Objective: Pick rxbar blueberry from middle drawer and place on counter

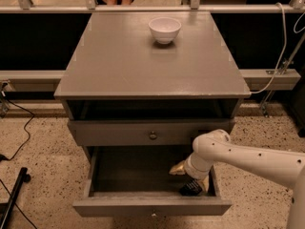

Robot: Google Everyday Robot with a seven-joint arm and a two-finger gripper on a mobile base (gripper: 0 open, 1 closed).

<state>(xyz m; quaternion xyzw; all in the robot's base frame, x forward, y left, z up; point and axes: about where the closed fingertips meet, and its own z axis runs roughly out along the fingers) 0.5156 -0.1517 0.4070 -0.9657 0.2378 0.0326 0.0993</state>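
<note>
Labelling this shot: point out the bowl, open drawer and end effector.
bowl point(165, 31), camera view, front wall.
open drawer point(143, 206), camera view, front panel.
end effector point(192, 188), camera view, pale tip in drawer's right front corner.

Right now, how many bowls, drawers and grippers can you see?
Bowl: 1, on the counter
Drawers: 2, a shut drawer and the open middle drawer
Gripper: 1, low in the middle drawer's right front corner
Total: 4

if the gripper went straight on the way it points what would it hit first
The gripper, pointing down in the middle drawer's front right corner, would likely meet the dark shape under it, perhaps the rxbar blueberry, else the drawer floor; depth unclear.
</note>
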